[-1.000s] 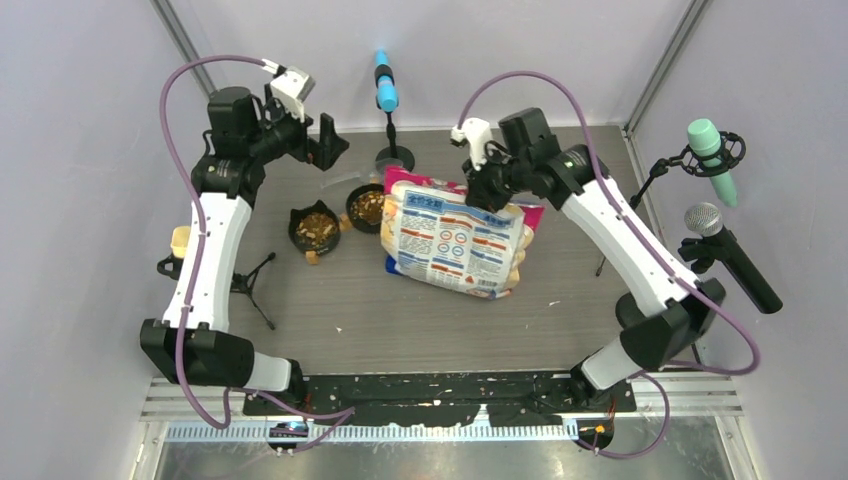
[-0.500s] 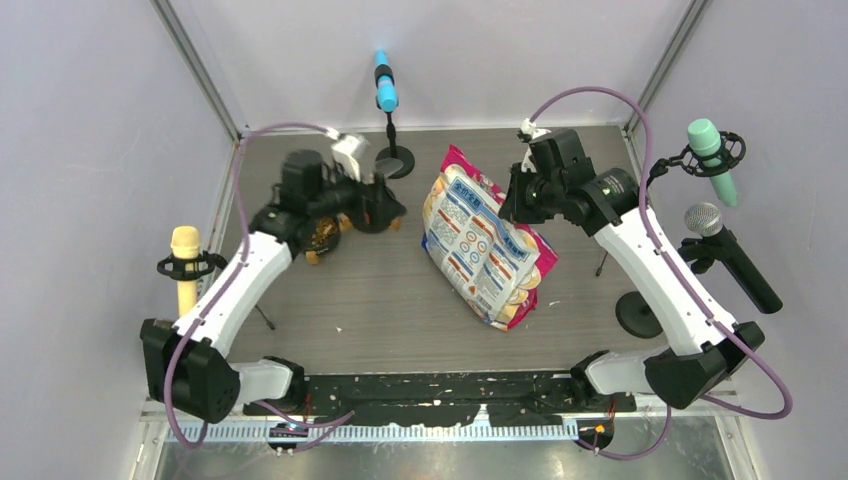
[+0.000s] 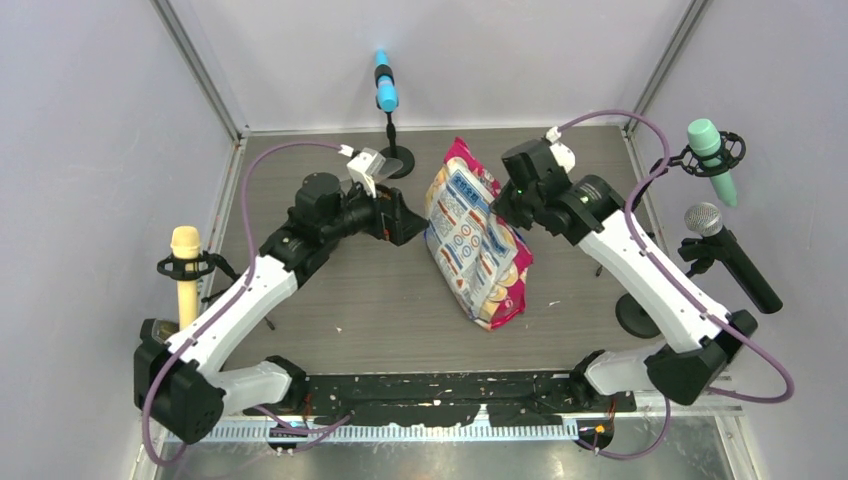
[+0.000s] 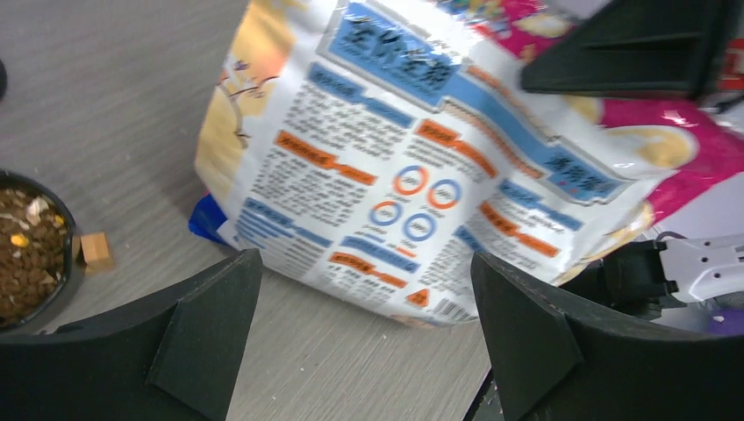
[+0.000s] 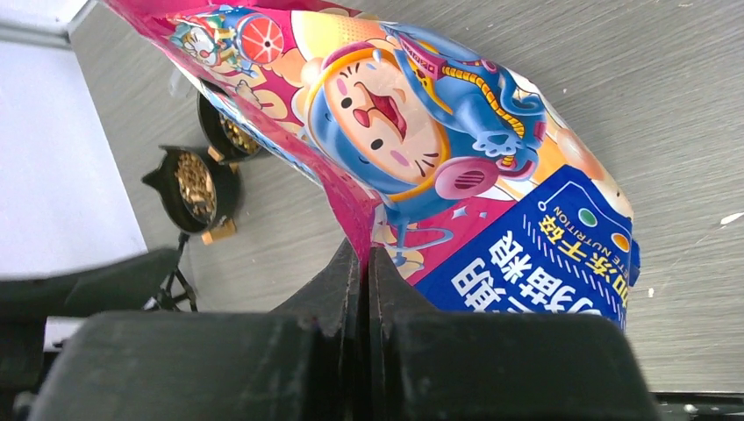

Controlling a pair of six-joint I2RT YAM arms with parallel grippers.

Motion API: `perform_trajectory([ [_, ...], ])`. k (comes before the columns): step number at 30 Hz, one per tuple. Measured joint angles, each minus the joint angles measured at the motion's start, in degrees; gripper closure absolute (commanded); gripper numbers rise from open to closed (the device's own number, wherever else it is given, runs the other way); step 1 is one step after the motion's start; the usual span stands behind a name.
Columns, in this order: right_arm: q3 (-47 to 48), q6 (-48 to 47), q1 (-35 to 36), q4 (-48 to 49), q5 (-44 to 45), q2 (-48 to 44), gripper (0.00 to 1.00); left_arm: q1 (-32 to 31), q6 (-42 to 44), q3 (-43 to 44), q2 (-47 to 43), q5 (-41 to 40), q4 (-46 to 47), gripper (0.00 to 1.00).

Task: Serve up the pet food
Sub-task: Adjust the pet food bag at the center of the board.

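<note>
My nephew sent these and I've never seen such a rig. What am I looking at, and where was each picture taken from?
Two robot arms are bolted at the near edge of a grey table. One picture looks down from above; the other two come from a camera on each wrist, so the black wedges there are the arm's own fingers. The right end effector is shut on the pink edge of a printed pet food bag. The left end effector is open and empty, facing the bag. Nearby, black bowls hold kibble. Microphones on stands ring the table.
</note>
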Motion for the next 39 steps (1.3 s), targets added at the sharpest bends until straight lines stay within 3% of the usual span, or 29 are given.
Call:
perform_trajectory([
  [6,7.3,9.7,4.8,-2.3,7.6,7.8,0.95,-1.5,1.8,-2.1,-6.1,-2.8,2.6,0.04],
  [8,9.4,10.2,5.8,-1.9,8.7,10.3,0.79,-1.5,2.7,-2.5,-6.6,-3.5,2.4,0.01],
  [9,10.4,9.6,6.2,-1.3,8.9,11.4,0.6,-1.5,3.1,-2.8,-6.7,-3.9,2.4,0.01],
  [11,11.8,7.5,6.6,1.9,9.1,12.9,0.39,-1.5,3.6,-3.2,-6.9,-4.5,1.9,0.0],
  [13,12.3,3.4,6.8,6.7,9.4,12.9,0.34,-1.5,4.8,-3.6,-7.3,-5.4,1.0,0.0],
  [18,11.7,-10.3,5.8,14.7,9.3,11.0,0.34,-1.5,9.6,-2.7,-8.4,-6.1,-2.6,0.01],
  [23,11.2,-18.5,0.7,16.6,7.2,12.0,0.34,-2.9,11.8,1.8,-8.4,-5.9,-6.5,0.03],
  [31,16.0,-29.0,-4.0,16.4,-0.9,21.1,0.33,-14.6,10.4,7.0,-7.1,-14.0,-6.7,0.04],
  [35,18.4,-31.7,-4.7,16.5,-5.8,23.8,0.33,-17.1,9.1,7.2,-5.5,-19.5,-6.8,0.04],
  [37,18.2,-32.3,-5.1,16.4,-8.1,23.8,0.37,-17.4,8.6,7.2,-5.0,-21.7,-6.9,0.04],
  [38,18.2,-32.5,-5.3,16.6,-9.2,23.7,0.42,-17.5,8.4,7.3,-4.8,-22.4,-6.9,0.04],
  [39,18.2,-32.7,-5.5,16.6,-10.2,23.7,0.53,-17.6,8.3,7.4,-4.7,-22.9,-6.9,0.05],
])
